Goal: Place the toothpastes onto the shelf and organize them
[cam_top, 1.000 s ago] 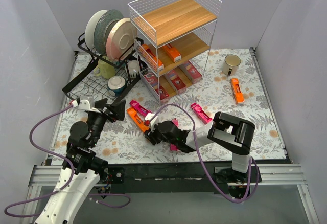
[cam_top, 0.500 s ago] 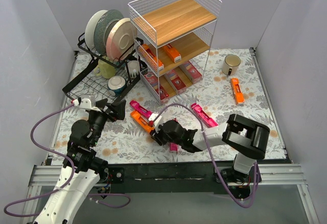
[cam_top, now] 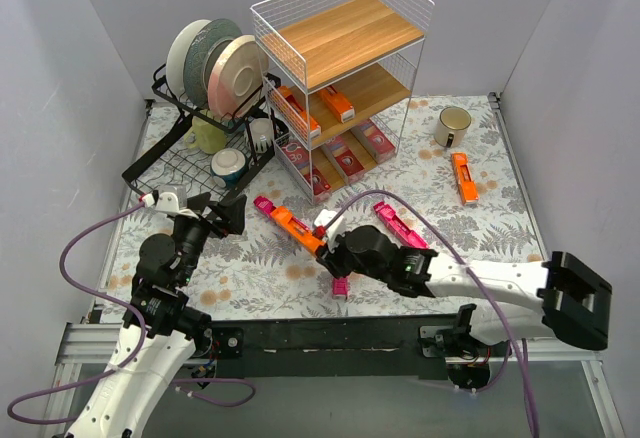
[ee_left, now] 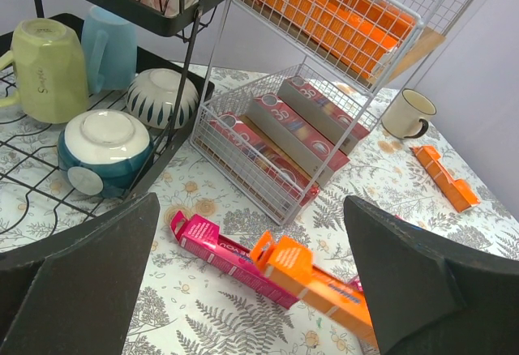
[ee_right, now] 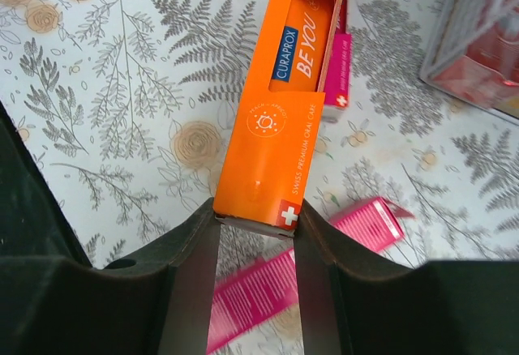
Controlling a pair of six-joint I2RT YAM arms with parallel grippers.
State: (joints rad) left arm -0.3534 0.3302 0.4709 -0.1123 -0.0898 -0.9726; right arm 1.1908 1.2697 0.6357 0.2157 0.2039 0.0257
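Right wrist, right pincer clamping orange toothpaste

Table: is wearing a fern-and-flower cloth and carrying all below.
Rear middle: shelf is standing on the cloth.
Rear left: black dish rack is sitting just beside the shelf.
Rear right: cream mug is standing upright.
Right side: lone orange carton is lying flat.
Middle: left pink carton and right pink carton are lying apart.
Front edge: front pink carton is lying near it.
Shelf, middle board: two orange cartons are lying side by side.
Shelf, bottom board: dark red cartons are lying in a row.
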